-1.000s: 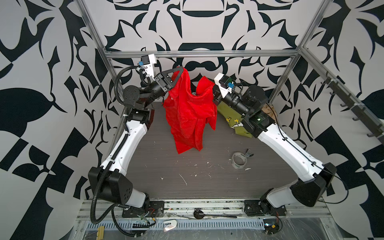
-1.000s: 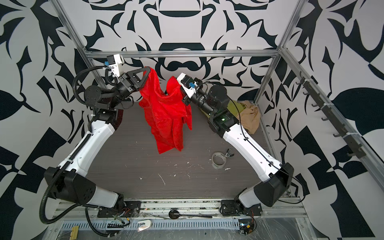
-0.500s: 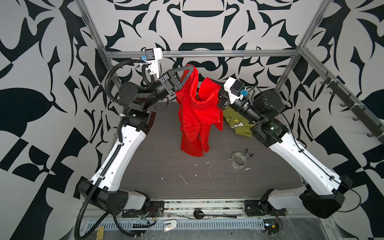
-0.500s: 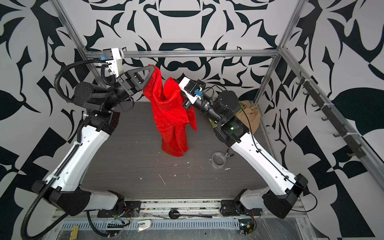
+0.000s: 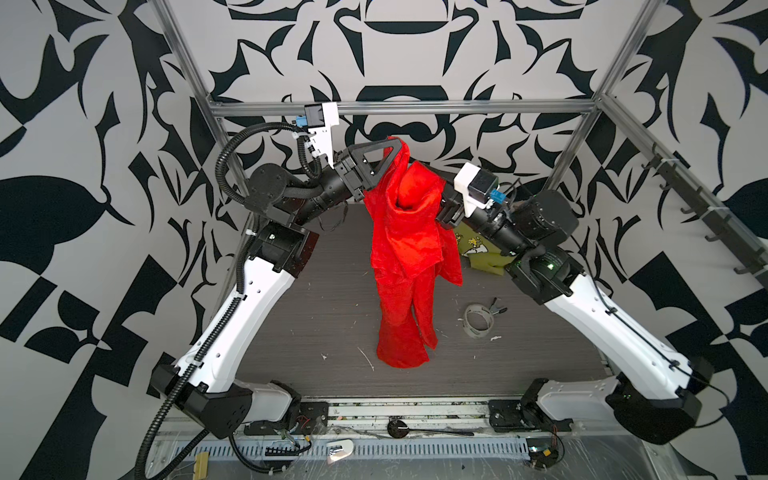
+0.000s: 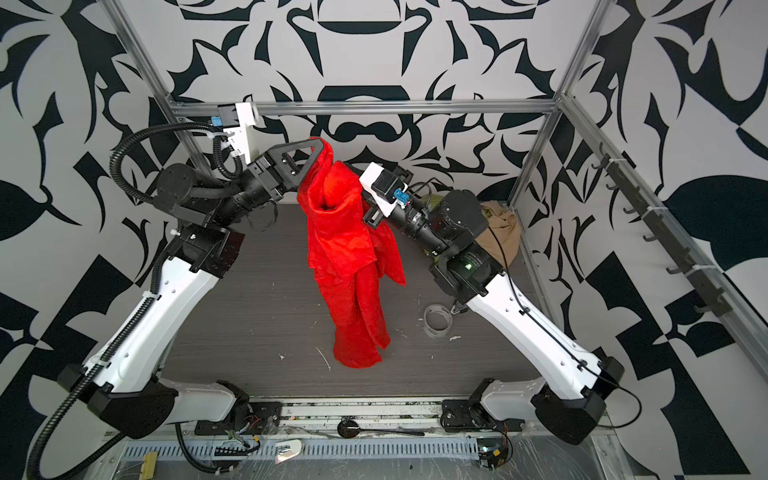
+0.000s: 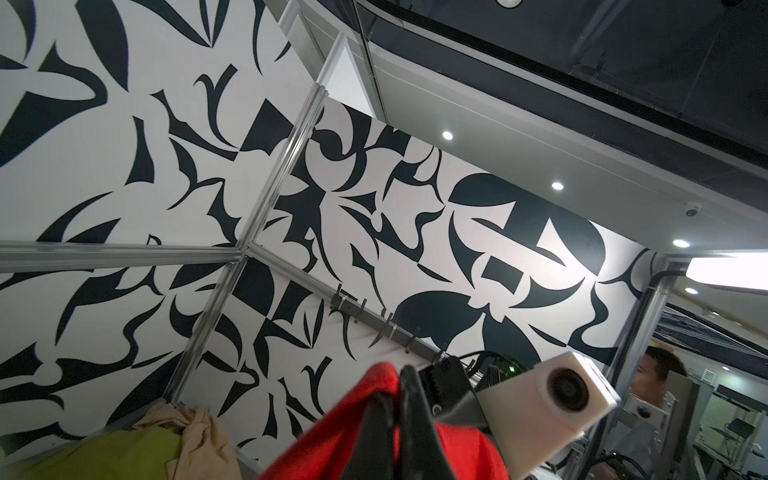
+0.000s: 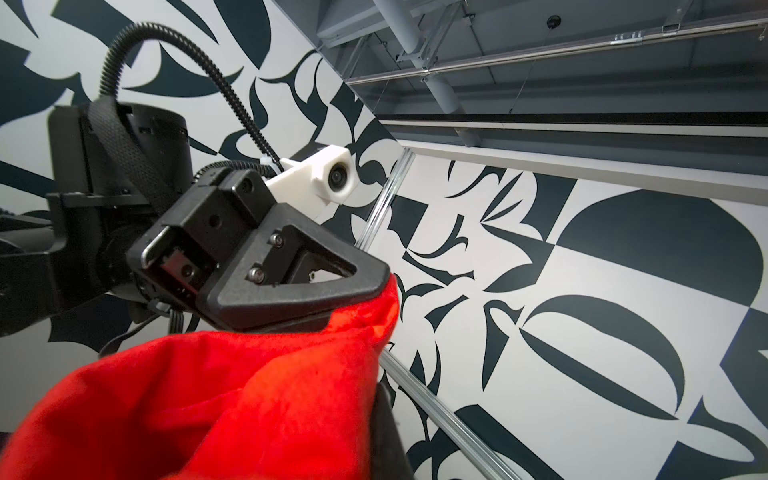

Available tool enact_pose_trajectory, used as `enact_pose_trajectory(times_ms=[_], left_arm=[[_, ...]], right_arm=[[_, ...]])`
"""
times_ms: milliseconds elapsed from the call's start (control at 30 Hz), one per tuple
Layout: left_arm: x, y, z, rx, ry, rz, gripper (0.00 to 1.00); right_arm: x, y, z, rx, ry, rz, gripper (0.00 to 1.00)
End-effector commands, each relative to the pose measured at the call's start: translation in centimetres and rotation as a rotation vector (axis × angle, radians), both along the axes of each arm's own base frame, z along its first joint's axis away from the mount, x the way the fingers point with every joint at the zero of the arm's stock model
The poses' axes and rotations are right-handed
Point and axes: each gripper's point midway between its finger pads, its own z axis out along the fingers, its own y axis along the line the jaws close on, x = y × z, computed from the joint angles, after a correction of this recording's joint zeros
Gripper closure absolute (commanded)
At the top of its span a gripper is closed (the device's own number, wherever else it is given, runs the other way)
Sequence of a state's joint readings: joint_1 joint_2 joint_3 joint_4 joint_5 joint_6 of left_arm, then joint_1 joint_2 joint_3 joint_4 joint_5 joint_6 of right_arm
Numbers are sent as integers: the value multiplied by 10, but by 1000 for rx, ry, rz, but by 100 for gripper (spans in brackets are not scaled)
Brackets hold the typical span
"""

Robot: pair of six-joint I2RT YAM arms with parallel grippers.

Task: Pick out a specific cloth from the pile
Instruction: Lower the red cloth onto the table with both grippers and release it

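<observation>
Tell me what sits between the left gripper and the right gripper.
Only the red cloth: a short bunched fold spans from the left gripper to the right gripper, shown in both top views.

Hanging cloth [image 5: 405, 249] blocks mid-table, tape roll [image 5: 473, 330] right of it, tabletop [image 5: 311, 332] left side open

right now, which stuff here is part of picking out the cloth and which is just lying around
In the job:
- red cloth, held up by left gripper and right gripper, both shut on it
- pile in the far right corner: olive-green shirt, beige garment

Just lying about:
- tape roll
- small clip beside it
- white scraps on the table
</observation>
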State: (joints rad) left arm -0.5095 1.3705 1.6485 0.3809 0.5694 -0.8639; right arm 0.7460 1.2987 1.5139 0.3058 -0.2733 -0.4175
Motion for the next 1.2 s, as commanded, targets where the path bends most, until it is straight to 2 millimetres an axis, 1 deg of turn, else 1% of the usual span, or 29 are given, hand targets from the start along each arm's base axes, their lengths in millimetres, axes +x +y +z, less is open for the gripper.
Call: enact_pose_trajectory(times_ms=[0, 133, 233, 300, 400, 500, 633, 767, 900, 933, 1033, 1167], left_arm=[[34, 1, -21, 24, 13, 82, 100], [87, 15, -54, 24, 101, 152, 100], [129, 24, -81, 3, 191, 173, 100], [150, 28, -97, -16, 224, 168, 100], [177, 32, -122, -31, 281, 171, 100], [191, 36, -140, -24, 303, 187, 100], [196, 44, -157, -10, 327, 223, 100], [191, 52, -176, 4, 359, 249, 100], [180, 62, -207, 28, 418, 273, 100], [176, 66, -214, 31, 431, 284, 100], [166, 79, -232, 40, 470, 315, 100], [148, 89, -242, 79, 492, 351, 100]], right_arm=[[19, 4, -9, 42, 13, -39, 100], [61, 11, -43, 47, 102, -52, 100], [102, 9, -66, 73, 184, -64, 100], [122, 9, -80, 82, 221, -74, 100], [143, 11, -96, 87, 254, -86, 100], [158, 15, -112, 81, 285, -91, 100], [169, 19, -134, 85, 336, -86, 100], [168, 19, -160, 91, 402, -75, 100], [164, 13, -191, 89, 471, -87, 100], [164, 12, -200, 85, 490, -93, 100], [158, 7, -220, 75, 537, -98, 100], [149, 2, -242, 69, 597, -96, 100]])
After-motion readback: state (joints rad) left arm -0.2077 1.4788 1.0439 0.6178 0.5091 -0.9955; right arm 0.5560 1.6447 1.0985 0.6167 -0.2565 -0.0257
